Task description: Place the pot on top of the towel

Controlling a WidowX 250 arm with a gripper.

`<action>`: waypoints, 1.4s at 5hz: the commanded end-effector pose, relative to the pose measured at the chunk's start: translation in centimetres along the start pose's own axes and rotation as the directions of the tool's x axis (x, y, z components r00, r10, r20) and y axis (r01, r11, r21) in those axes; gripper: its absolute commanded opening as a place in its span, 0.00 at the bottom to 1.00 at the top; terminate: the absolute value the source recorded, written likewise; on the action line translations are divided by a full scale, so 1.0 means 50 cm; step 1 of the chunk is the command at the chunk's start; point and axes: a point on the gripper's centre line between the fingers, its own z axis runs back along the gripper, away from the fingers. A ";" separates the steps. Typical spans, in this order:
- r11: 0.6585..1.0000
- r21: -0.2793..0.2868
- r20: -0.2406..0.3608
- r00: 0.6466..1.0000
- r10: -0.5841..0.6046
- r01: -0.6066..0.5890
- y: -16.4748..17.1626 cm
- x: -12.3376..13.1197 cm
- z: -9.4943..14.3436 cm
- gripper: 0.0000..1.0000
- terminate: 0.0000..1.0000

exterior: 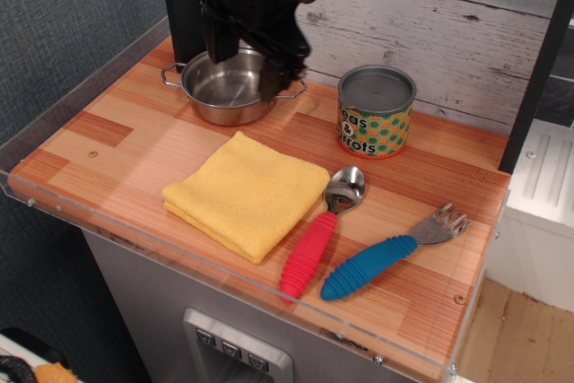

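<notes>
Behind the towel (247,192) sits the pot (229,87), gripper (245,67) spread wide above it holding nothing; a fingertip landing on the shiny rim may tip or skid it toward the can (376,111)

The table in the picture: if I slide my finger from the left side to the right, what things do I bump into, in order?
Pot with the open end effector over it → yellow towel → red-handled spoon → can → blue-handled fork.
</notes>
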 end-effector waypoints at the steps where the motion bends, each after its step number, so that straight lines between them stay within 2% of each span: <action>1: 0.984 -0.038 0.072 0.982 -0.174 0.177 0.041 0.066 -0.065 1.00 0.00; 2: 0.967 -0.102 0.069 0.972 -0.226 0.232 0.037 0.074 -0.102 1.00 0.00; 3: 0.951 -0.138 0.044 0.961 -0.274 0.277 0.028 0.078 -0.130 1.00 0.00; 4: 0.946 -0.145 0.011 0.957 -0.291 0.290 0.028 0.075 -0.145 1.00 0.00; 5: 0.957 -0.122 -0.044 0.962 -0.271 0.264 0.032 0.069 -0.152 1.00 0.00; 6: 0.955 -0.121 -0.025 0.961 -0.276 0.271 0.036 0.066 -0.146 0.00 0.00; 7: 0.966 -0.071 -0.069 0.965 -0.254 0.250 0.044 0.059 -0.127 0.00 0.00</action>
